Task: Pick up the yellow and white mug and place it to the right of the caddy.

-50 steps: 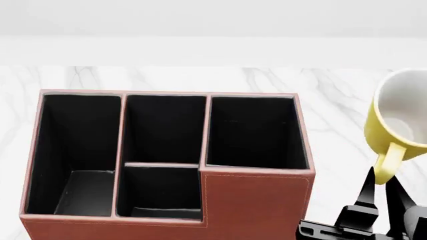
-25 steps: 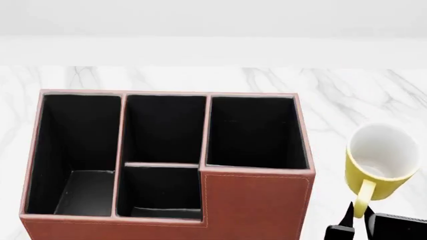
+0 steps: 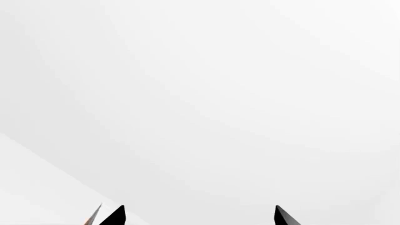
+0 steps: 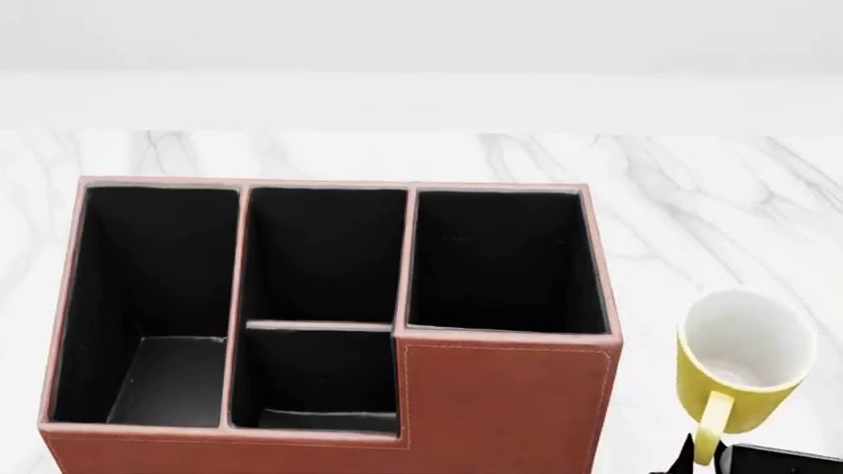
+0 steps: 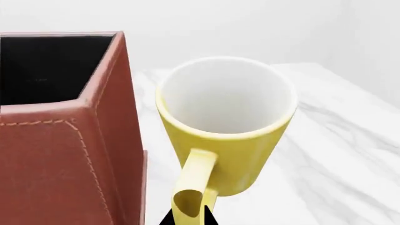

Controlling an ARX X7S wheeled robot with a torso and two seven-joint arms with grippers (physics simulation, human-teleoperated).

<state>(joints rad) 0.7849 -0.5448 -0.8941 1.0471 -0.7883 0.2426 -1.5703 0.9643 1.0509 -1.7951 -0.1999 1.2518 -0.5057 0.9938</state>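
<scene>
The yellow and white mug (image 4: 744,360) stands upright just right of the caddy (image 4: 507,405), near its front right corner, with a narrow gap between them. Its handle points toward me. My right gripper (image 4: 705,462) is shut on the mug's handle at the bottom edge of the head view. In the right wrist view the black fingertips (image 5: 167,219) pinch the handle of the mug (image 5: 228,122), beside the caddy's wall (image 5: 69,154). I cannot tell if the mug touches the table. My left gripper (image 3: 200,218) is open, facing a blank white surface.
The caddy and mug are on a white marble table (image 4: 685,207) with a white wall behind. The marble stretches on to the right of the mug (image 5: 337,154).
The mug has come down and moved left toward the caddy's right side, turning from tilted to upright. The right gripper has dropped lower in the view with it.
</scene>
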